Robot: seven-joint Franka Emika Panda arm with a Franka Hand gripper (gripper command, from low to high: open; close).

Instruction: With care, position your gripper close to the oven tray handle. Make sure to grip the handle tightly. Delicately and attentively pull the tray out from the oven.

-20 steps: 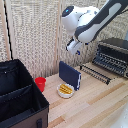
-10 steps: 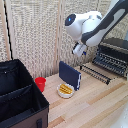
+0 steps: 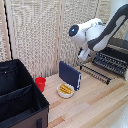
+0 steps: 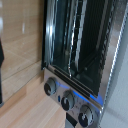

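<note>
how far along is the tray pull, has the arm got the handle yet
Early stage. Done: the arm is raised near the oven, and the wrist view already faces its glass front and knobs. In hand: the approach; the end effector hangs above the oven's open glass door, not visibly touching the tray handle. Its fingers are open. Left: close in, grip the handle, pull the tray out.

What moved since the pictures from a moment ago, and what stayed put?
The glossy white robot arm swung a little toward the exterior view's right, nearer the black and silver toaster oven. It hasn't grabbed anything. The oven's open glass door, the upright dark-blue slab, the red cup, the bowl of yellow food and the big black fabric bin stayed where they were.
</note>
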